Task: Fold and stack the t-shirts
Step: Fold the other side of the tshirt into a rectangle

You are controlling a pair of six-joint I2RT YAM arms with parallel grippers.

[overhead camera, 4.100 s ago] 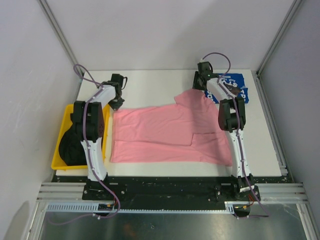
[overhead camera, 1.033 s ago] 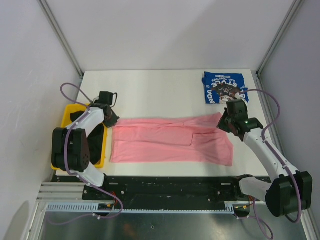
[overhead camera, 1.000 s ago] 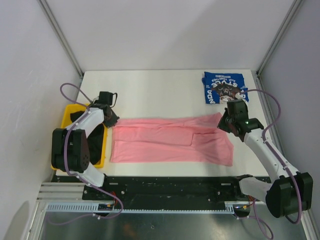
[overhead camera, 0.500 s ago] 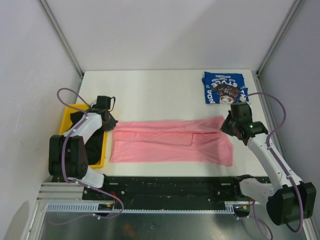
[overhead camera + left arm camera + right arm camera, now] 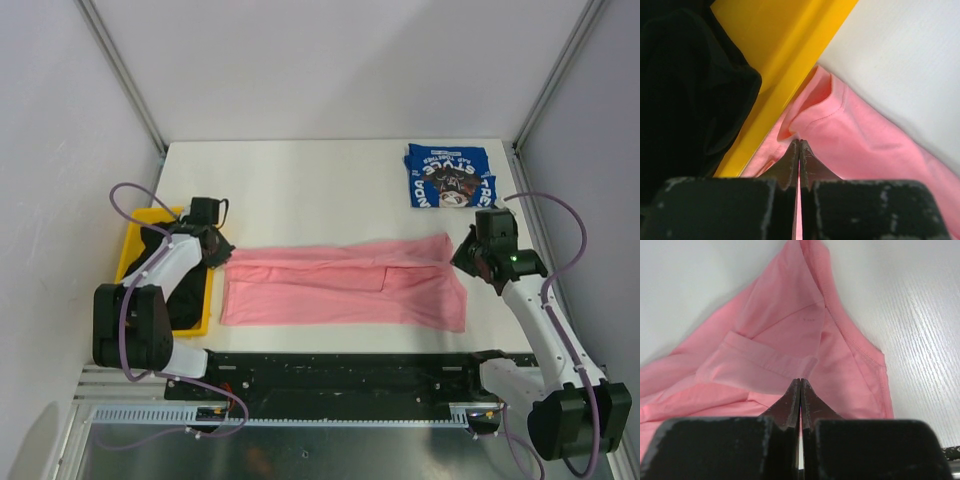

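We look down on a plain pink t-shirt [image 5: 330,290], its hems stitched in the same pink, lying on a white table [image 5: 300,190] with a faint grey grain. The blue t-shirt [image 5: 450,177] is royal blue with white lettering and a dark, brownish-black graphic, while the black t-shirts [image 5: 685,85] show as unpatterned black against the bright yellow bin [image 5: 128,258]. We see the left arm [image 5: 165,262] and right arm [image 5: 535,310] in white with black joints, each trailing purple cables [image 5: 562,208].
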